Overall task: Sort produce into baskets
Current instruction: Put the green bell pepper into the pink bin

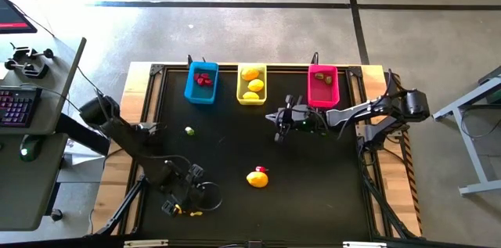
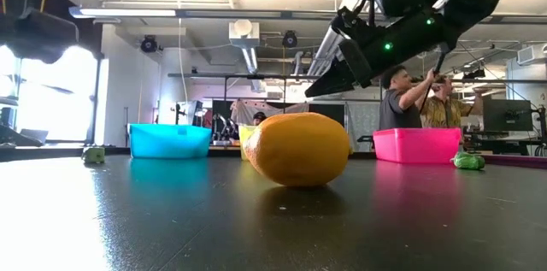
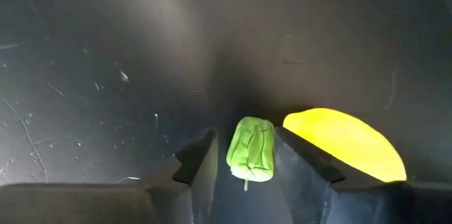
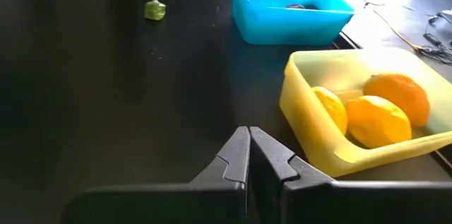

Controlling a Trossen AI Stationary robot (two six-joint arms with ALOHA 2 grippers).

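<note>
My left gripper [image 1: 182, 209] [image 3: 247, 146] is near the table's front left, shut on a small light-green piece [image 3: 251, 150], beside a yellow lemon [image 3: 346, 143]. My right gripper [image 1: 278, 119] [image 4: 248, 136] is shut and empty, above the table in front of the yellow basket [image 1: 251, 84]. The yellow basket holds lemons, the blue basket [image 1: 201, 82] holds red bits, and the pink basket [image 1: 322, 85] holds olive-green bits. A lemon [image 1: 257, 177] with a red bit [image 1: 261, 169] against it lies mid-table. Another green piece [image 1: 189, 131] lies on the table's left. My left gripper pinches the light-green piece by its two sides [image 3: 268, 155] between its two fingers, at their free ends. The piece reaches a little past the fingertips, its thin stem toward the wrist. Whether it is clear of the table cannot be told.
The three baskets stand in a row along the far edge. In the low view a further green bit [image 2: 468, 162] lies by the pink basket, and people stand in the room behind. A desk with a keyboard [image 1: 17, 107] is off the table's left.
</note>
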